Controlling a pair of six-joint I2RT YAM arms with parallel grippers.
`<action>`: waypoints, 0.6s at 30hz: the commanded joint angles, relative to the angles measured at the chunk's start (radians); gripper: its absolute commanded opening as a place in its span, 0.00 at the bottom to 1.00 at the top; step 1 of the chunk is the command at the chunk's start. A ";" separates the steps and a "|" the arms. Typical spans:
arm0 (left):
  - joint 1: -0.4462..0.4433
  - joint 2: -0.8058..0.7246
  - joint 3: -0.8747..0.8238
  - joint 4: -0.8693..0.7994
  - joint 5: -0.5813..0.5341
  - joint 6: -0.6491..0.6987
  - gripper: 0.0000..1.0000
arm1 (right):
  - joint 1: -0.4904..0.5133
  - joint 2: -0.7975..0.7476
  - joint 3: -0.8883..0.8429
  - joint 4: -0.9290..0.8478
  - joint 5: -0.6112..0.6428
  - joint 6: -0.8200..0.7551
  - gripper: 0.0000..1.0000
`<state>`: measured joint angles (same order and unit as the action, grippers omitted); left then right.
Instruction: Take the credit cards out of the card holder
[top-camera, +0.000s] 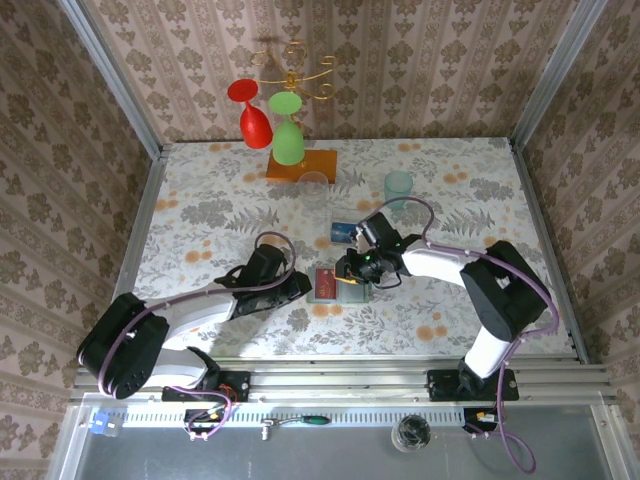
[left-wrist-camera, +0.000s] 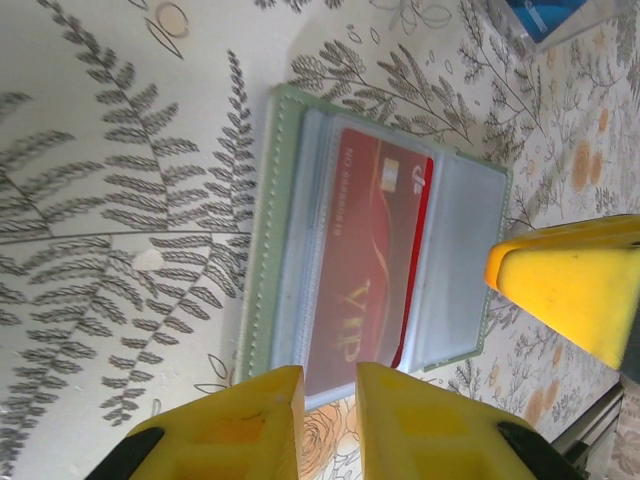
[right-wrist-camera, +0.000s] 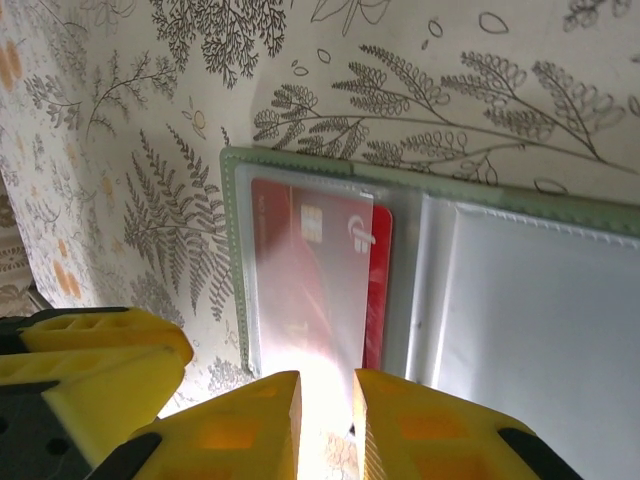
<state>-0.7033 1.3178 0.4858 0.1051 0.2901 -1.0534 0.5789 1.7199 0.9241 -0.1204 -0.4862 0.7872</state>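
The card holder lies open on the flowered table, pale green with clear pockets. A red credit card sits in one clear pocket, its long edge sticking out a little. The blue credit card lies in a clear plastic box behind the holder. My left gripper rests at the holder's left edge, jaws a narrow gap apart with nothing pinched. My right gripper stands over the holder from the right, jaws also slightly apart, its fingers close to the left ones.
A pale teal cup and a clear glass stand behind the blue card. Further back, an orange base carries a stand with a red glass and a green glass. Walls close in the table.
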 joint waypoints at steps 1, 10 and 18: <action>0.022 -0.019 -0.015 -0.006 0.005 0.036 0.21 | 0.002 0.046 0.050 -0.022 -0.030 -0.030 0.21; 0.039 -0.002 -0.015 0.022 0.006 0.044 0.21 | -0.022 0.078 0.079 -0.085 -0.021 -0.084 0.21; 0.039 0.066 0.013 0.051 0.024 0.053 0.21 | -0.036 0.098 0.054 -0.082 -0.031 -0.098 0.21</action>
<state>-0.6720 1.3651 0.4847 0.1329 0.2955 -1.0279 0.5461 1.8015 0.9909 -0.1692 -0.4973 0.7139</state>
